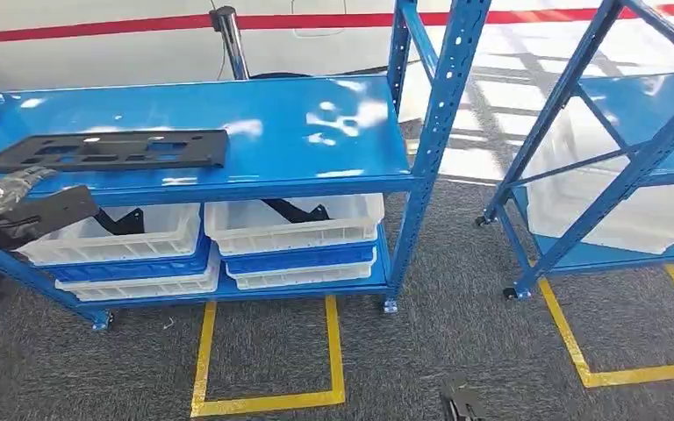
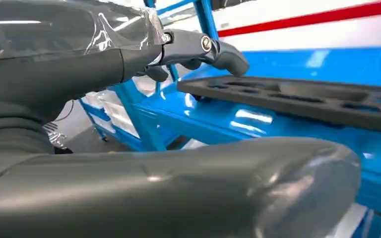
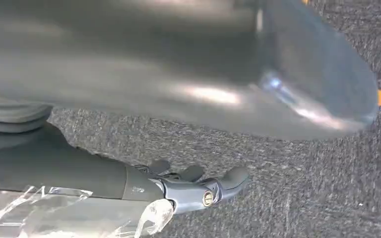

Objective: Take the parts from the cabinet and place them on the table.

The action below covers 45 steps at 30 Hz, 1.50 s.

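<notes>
**A flat black part waits on the blue shelf**

The black part (image 1: pixel 110 150) lies flat on the top shelf (image 1: pixel 298 132) of the blue cabinet (image 1: pixel 421 175), near its left end. It is long and thin, with lots of holes cut in it. It looks like hard plastic, so it is probably stiff and light, and it should not bend much when lifted. Its top looks smooth, so it may slip if held loosely.

The left hand (image 1: pixel 17 210) is just in front of the shelf edge, close to the near end of the part. In the left wrist view the left hand (image 2: pixel 198 49) has its fingers (image 2: pixel 228 57) stretched out above the corner of the part (image 2: pixel 297 96), and they hold nothing. They look close to the part, but I cannot tell if they touch it.

A good place to hold is the long near edge, thumb under and fingers on top (the holes could help the fingers catch). Holding only one end might make it tip, so nearer the middle seems safer.

The right hand (image 3: pixel 198 191) hangs down over the grey carpet (image 3: pixel 287 188). Its fingers are apart and it holds nothing.

White bins (image 1: pixel 294 224) sit on the lower shelf, with dark parts in them.
</notes>
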Each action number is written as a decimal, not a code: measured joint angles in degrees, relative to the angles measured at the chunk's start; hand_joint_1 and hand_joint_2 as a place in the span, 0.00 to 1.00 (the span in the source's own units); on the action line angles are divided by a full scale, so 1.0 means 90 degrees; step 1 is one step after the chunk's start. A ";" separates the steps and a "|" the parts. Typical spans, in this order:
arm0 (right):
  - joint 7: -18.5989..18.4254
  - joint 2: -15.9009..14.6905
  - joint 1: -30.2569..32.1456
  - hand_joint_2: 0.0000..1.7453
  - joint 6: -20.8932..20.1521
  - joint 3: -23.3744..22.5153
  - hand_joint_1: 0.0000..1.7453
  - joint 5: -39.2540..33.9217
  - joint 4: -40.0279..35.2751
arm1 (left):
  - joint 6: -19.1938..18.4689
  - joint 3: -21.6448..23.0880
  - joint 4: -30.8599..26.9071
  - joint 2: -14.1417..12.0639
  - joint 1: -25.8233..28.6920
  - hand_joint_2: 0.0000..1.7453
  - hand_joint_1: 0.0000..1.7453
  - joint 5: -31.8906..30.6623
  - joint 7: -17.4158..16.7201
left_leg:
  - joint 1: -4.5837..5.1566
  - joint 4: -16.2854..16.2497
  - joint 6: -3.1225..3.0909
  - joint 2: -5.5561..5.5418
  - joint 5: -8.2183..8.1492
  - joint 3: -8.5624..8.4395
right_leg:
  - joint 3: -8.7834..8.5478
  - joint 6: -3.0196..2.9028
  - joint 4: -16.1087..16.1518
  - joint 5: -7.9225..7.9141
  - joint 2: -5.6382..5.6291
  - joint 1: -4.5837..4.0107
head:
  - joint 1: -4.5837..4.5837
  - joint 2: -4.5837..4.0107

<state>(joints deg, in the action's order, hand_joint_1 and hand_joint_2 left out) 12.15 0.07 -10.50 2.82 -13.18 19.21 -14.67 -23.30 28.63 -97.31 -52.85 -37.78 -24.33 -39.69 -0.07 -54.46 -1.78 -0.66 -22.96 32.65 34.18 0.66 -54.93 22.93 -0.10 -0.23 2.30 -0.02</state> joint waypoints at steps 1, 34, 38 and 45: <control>0.0000 0.0002 0.0003 0.00 0.0000 0.0015 0.00 -0.0005 0.0000 | 0.0012 0.0032 0.0010 -0.0005 0.0001 0.00 0.00 0.0002 -0.0005 | -0.0007 0.0007 0.0030 0.0000 -0.0004 -0.0006 | 0.0001 -0.0012 -0.0002 0.0009 -0.0001 -0.0023 | 0.0002 0.0000; -0.0056 0.0012 0.0026 0.00 0.0046 0.0299 0.00 -0.0206 0.0002 | 0.0377 0.0270 0.0141 -0.0148 0.0239 0.00 0.00 0.0301 0.0007 | -0.0088 0.0114 0.0186 -0.0046 -0.0370 -0.0376 | 0.0166 -0.0003 -0.0011 -0.0059 -0.0022 0.0052 | -0.0007 0.0000; -0.0036 0.0017 0.0032 0.00 0.0027 0.0301 0.00 -0.0272 0.0002 | 0.0401 0.0248 0.0146 -0.0151 0.0278 0.00 0.00 0.0345 0.0007 | -0.0111 -0.1577 0.0211 0.0001 -0.1029 0.0546 | 0.0009 -0.0117 0.0035 0.0064 -0.0024 0.0071 | 0.0010 0.0000; -0.0034 0.0044 0.0074 0.00 -0.0002 0.0301 0.00 -0.0299 0.0005 | 0.0430 0.0258 0.0170 -0.0156 0.0407 0.00 0.00 0.0342 0.0007 | -0.0034 -0.0165 0.0183 0.0075 0.0211 0.0260 | -0.0571 0.0010 0.0064 0.0492 -0.0033 0.0023 | 0.0007 -0.0005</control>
<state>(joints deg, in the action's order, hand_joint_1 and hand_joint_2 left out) 11.85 0.46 -9.83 2.80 -10.47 16.52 -14.62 -19.43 30.95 -95.78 -54.25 -34.12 -21.24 -39.63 -0.38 -55.95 -0.13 0.02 -21.06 34.98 29.04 0.75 -54.35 27.35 -0.40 -0.03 2.36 -0.07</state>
